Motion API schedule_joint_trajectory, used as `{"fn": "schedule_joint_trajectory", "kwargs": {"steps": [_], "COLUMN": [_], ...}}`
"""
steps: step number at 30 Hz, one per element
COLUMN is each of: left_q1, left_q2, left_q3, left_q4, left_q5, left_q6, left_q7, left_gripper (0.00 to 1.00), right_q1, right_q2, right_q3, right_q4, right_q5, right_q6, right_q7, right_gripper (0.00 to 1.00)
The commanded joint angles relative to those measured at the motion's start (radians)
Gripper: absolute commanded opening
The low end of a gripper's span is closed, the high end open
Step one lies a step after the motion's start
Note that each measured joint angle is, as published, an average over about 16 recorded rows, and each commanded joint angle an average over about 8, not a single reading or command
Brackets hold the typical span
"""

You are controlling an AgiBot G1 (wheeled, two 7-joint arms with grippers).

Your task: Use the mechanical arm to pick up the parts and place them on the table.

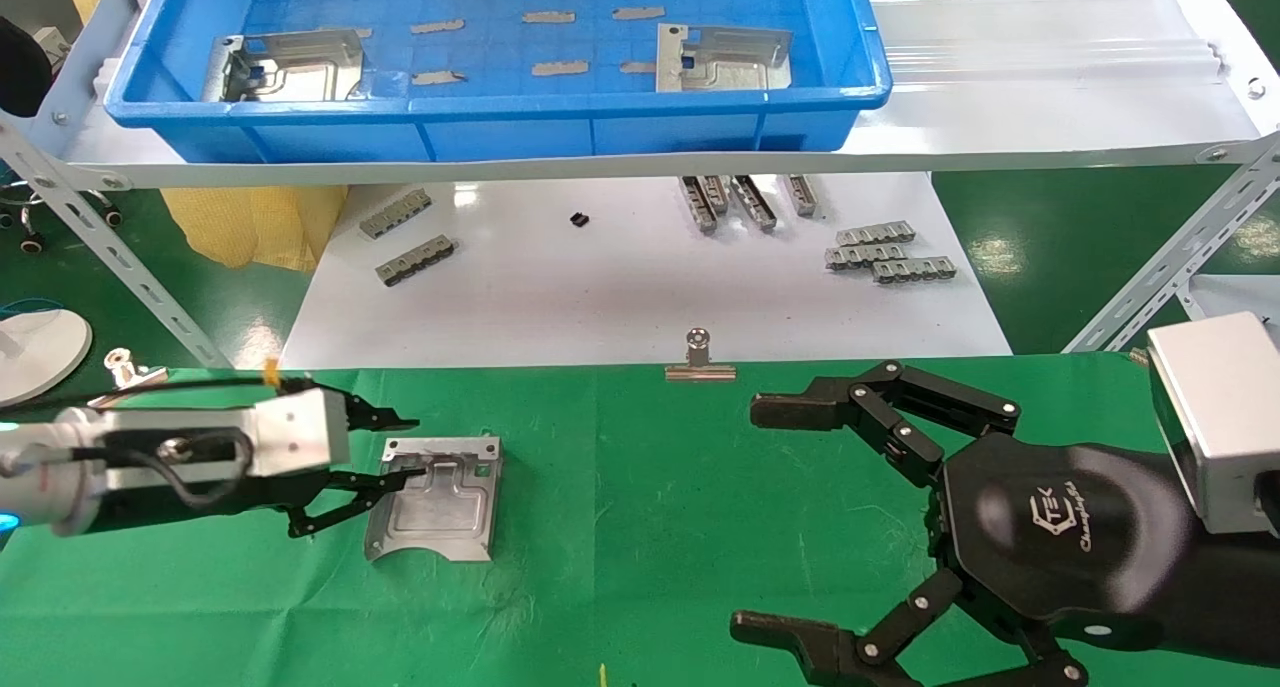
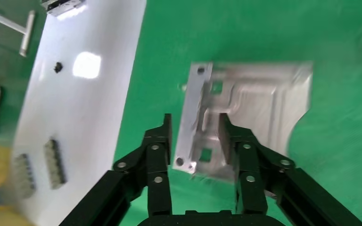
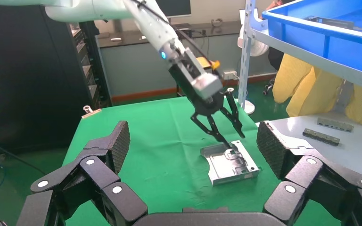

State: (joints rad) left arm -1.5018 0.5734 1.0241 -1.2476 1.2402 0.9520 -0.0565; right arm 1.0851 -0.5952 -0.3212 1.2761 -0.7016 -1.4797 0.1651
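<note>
Left tool (image 1: 385,457) spread open over a part (image 1: 437,499) lying on the bench (image 1: 640,527).
Thin, stiff, slippery sheet metal, likely light: pinch its tabbed edge. Right tool (image 1: 790,517) idles, released.

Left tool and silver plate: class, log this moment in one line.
left tool: open, straddling edge of stamped silver sheet-metal plate | plate: flat on green cloth table | right tool: open, idle

right end effector (image 1: 795,527) partly cropped
</note>
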Motion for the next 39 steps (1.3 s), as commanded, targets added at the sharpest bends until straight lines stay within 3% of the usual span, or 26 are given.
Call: {"fn": "schedule_joint_trajectory", "kwargs": {"steps": [1,8,13,27,39], "left_q1": [-0.012,-0.022,-0.021,-0.014,0.064], "left_q2": [-0.008,0.005,0.015,0.009,0.014], "left_q3": [-0.009,-0.048,-0.058,-0.062,-0.184], "left_q4": [0.004,0.142,0.191,0.157,0.123], "left_q5": [-0.042,-0.260,-0.322,-0.285,-0.325], "left_q6": [0.036,0.222,0.283,0.249,0.301], "left_q7": [-0.024,-0.052,-0.054,-0.053,-0.067], "left_gripper": [1.00,1.00,1.00,1.00,1.00], "right_q1": [0.000,0.000,0.000,0.000,0.000], "right_q2": [0.000,0.000,0.000,0.000,0.000], "right_q3": [0.000,0.000,0.000,0.000,-0.001], "right_q4": [0.000,0.000,0.000,0.000,-0.001], "right_q5": [0.000,0.000,0.000,0.000,0.000], "right_q6": [0.000,0.000,0.001,0.000,0.000], "right_q7": [0.000,0.000,0.000,0.000,-0.001], "right_gripper": [1.00,1.00,1.00,1.00,1.00]}}
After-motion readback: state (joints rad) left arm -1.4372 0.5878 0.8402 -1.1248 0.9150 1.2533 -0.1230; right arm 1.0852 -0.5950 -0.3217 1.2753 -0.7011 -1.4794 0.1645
